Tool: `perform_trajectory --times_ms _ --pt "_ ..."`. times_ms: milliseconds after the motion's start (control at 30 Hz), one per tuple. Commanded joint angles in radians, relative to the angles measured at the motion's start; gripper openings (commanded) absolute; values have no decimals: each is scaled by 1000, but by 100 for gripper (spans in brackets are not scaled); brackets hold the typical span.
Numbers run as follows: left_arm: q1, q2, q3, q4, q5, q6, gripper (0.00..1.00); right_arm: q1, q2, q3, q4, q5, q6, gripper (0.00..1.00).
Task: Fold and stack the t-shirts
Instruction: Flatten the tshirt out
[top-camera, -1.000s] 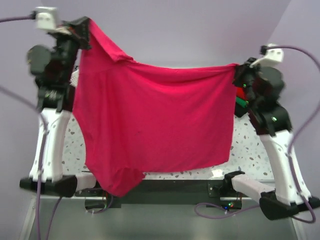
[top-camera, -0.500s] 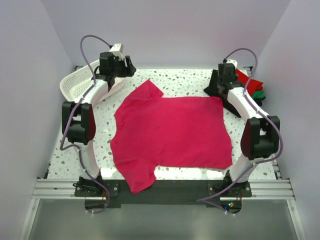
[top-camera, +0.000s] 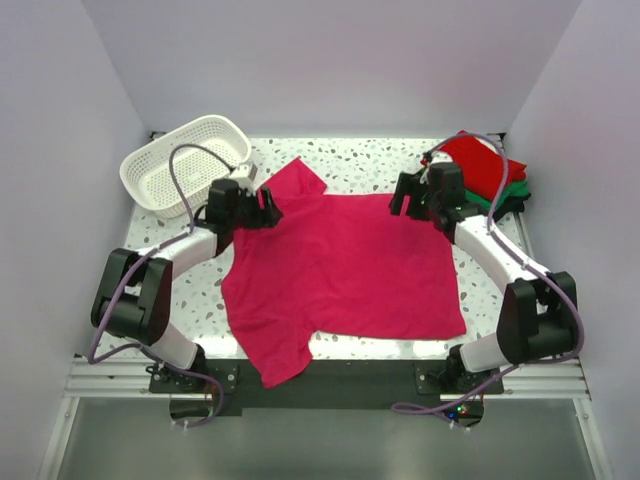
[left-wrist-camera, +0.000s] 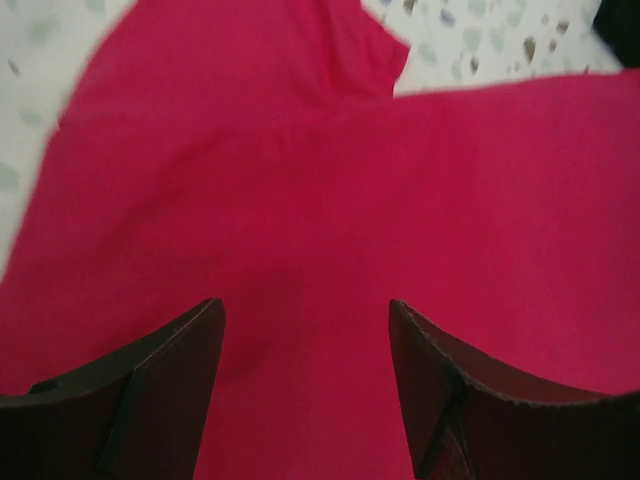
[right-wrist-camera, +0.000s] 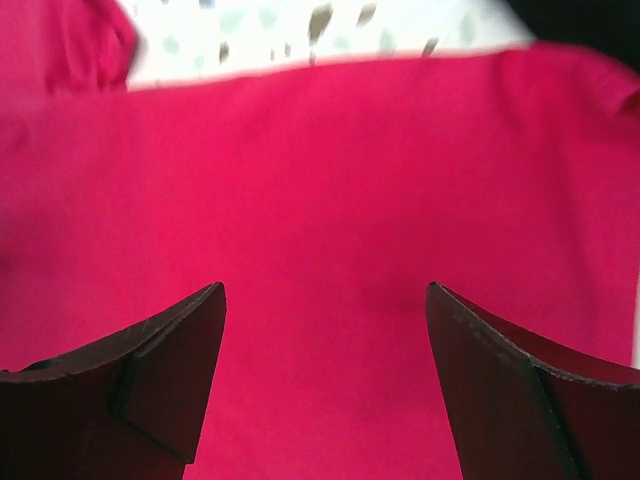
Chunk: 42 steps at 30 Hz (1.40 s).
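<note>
The magenta-pink soft cloth t-shirt (top-camera: 340, 265) lies spread flat on the speckled white table (top-camera: 190, 290), one sleeve drooping over the near edge. The left gripper (top-camera: 266, 210) hovers at its far-left shoulder and the right gripper (top-camera: 406, 196) at its far-right corner, each with fingers spread and nothing between them. For a clean fold, both should probably pinch the far edge at matching points and carry it evenly nearward. The stack of folded red, green and black t-shirts (top-camera: 478, 160) sits far right.

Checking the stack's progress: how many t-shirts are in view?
4: pink t-shirt spread flat mid-table; red, green and black ones stacked at far right. More may hide beneath.
</note>
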Motion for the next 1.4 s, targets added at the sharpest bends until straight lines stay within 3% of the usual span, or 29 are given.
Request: perform_trajectory --times_ms 0,233,567,1000,1367 --pt "-23 -19 -108 102 48 -62 71 54 15 -63 46 -52 27 84" --pt "-23 58 -148 145 83 -59 73 92 116 -89 89 -121 51 84" --pt "-11 234 -23 99 23 -27 73 92 320 22 29 -103 50 85" --pt "27 423 252 20 3 2 73 88 536 280 -69 -13 55 85" --pt "30 530 476 -33 -14 39 73 80 676 546 -166 -32 38 85"
